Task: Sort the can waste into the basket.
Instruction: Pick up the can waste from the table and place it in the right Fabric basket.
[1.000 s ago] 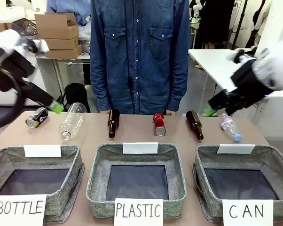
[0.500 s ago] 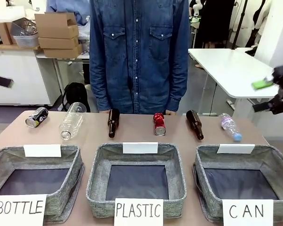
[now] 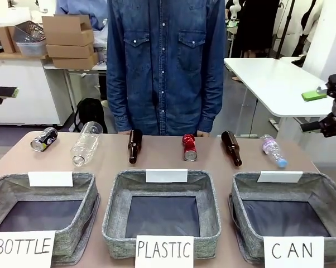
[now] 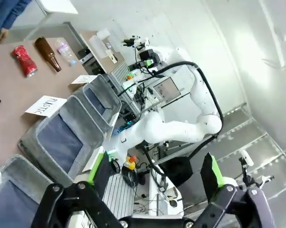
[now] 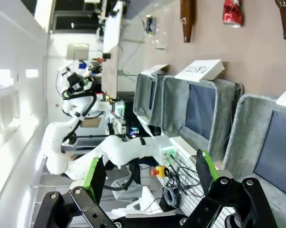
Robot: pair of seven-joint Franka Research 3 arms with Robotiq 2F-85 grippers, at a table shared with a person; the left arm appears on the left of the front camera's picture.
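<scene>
We see both cans lying dented on their sides in the far row. The red can (image 3: 189, 147), silver at its ends, is just right of middle. The grey can (image 3: 43, 139), dark with yellow marks, is far left. The CAN basket (image 3: 324, 192), grey fabric, sits near right. The left gripper (image 4: 155, 171) and right gripper (image 5: 150, 171) are raised at the sides, fingers apart.

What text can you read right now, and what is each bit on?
"BOTTLE": the left card, on the left basket.
"PLASTIC": the middle card, on the middle basket.
"CAN": the right card, on the right basket.
Print on the red can and the grey can: too small to read.
</scene>
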